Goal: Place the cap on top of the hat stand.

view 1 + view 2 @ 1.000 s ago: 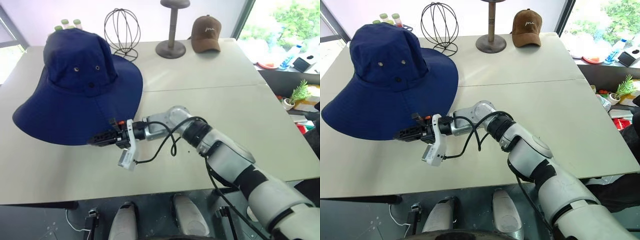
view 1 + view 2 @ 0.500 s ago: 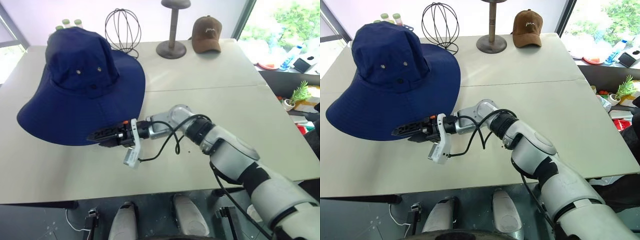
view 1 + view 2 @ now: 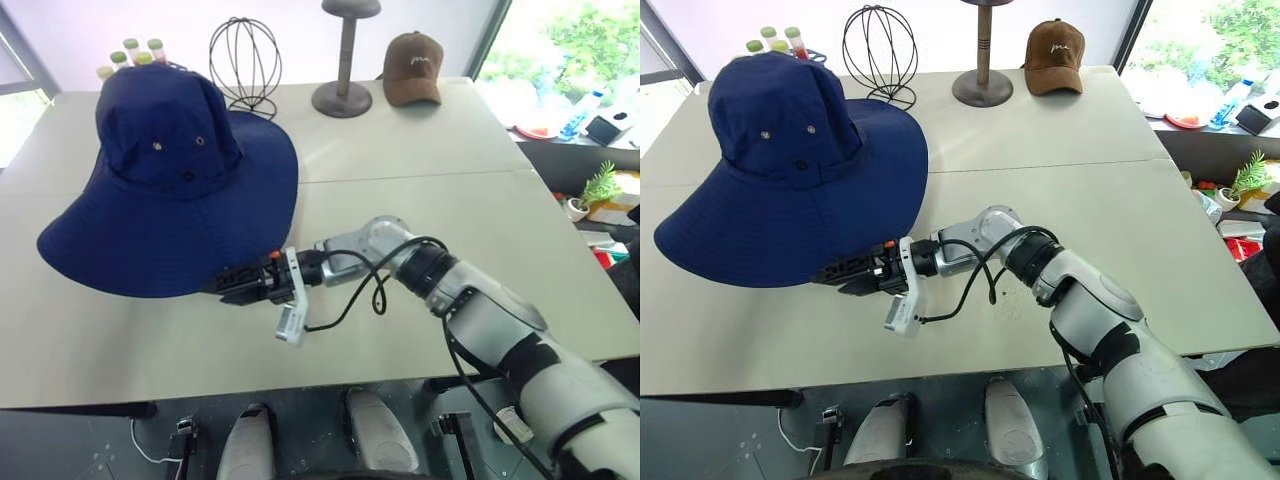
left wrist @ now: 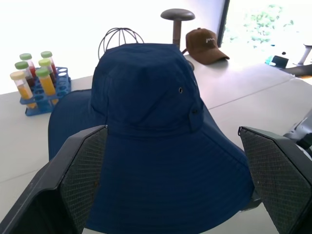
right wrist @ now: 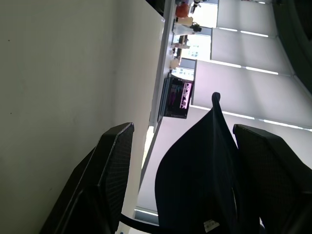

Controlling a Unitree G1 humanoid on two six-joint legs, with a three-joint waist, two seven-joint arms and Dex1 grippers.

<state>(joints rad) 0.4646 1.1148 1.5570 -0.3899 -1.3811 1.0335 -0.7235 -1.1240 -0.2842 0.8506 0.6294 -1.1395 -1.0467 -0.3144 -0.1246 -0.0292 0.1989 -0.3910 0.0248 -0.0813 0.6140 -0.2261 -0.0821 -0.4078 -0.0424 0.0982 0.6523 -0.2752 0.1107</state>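
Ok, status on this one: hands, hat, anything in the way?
Right hand open at the hat's near brim edge, not gripping. Left hand open, facing the hat. Hat sits raised above the table. Wire head form close behind.

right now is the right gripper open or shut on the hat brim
Open. In the right wrist view the right gripper has its two fingers standing wide apart, with the cap brim edge between them but not pinched.
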